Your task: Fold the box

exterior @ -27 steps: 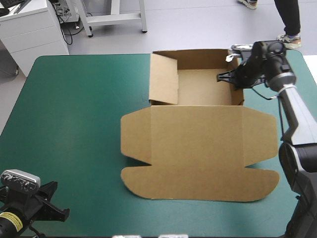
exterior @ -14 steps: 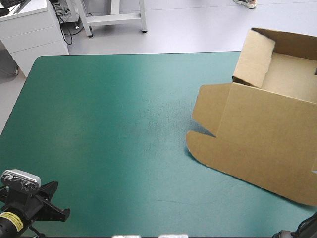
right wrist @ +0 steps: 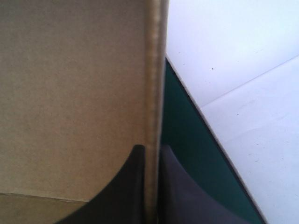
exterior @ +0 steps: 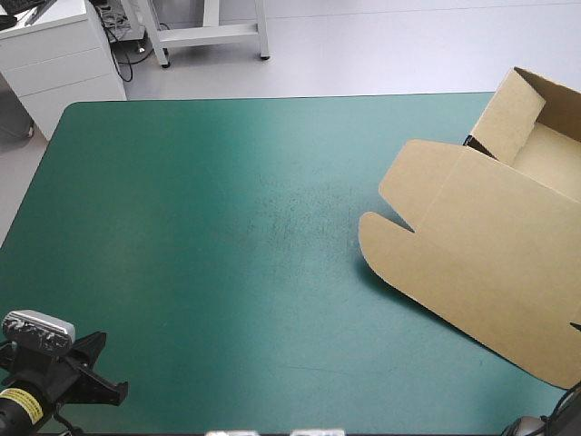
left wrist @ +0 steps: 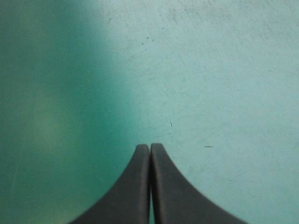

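Now the right pincer (right wrist: 148, 150) is clamped on an upright wall of the brown box (exterior: 490, 263); the left pincer (left wrist: 149, 147), tips together, hangs over the worktop's (exterior: 200, 227) near left corner; since just before, the box has slid farther right, tray at the far right corner, lid spread inward; left and middle lie open.

The left end effector (left wrist: 150, 147) sits at the near left, its black fingers pressed together in one pointed arch. The right end effector (right wrist: 152, 149), at the right, has its fingers all but closed on a wall of the box (right wrist: 70, 93).
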Robot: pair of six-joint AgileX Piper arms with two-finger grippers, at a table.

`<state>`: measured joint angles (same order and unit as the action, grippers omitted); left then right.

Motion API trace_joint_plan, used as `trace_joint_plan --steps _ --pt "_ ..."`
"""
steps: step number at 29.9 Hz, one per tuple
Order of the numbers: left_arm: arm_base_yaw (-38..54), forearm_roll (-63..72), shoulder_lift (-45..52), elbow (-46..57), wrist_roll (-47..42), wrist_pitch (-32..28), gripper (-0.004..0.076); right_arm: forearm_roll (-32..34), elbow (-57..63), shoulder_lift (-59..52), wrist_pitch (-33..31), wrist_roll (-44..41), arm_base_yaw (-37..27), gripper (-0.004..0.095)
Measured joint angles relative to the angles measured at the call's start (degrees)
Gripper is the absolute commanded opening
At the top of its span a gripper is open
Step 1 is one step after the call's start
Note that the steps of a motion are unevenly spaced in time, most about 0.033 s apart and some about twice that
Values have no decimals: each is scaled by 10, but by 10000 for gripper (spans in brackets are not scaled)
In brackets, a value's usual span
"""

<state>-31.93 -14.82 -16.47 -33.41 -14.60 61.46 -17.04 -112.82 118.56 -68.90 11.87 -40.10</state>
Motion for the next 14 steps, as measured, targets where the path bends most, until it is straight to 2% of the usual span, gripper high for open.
trace_joint_plan --steps 3,6,11,13,14 --pt "0 -1 0 0 0 -1 -32 4 1 9 0 6 0 42" --pt "0 -1 0 0 0 -2 -32 5 1 9 0 20 0 182" --pt "0 -1 0 0 0 -3 -32 -2 1 9 -10 25 0 569" --pt "0 -1 0 0 0 -3 -32 -3 1 9 -14 25 0 674" --pt "0 -1 0 0 0 -3 -32 -3 -1 9 -16 25 0 694"
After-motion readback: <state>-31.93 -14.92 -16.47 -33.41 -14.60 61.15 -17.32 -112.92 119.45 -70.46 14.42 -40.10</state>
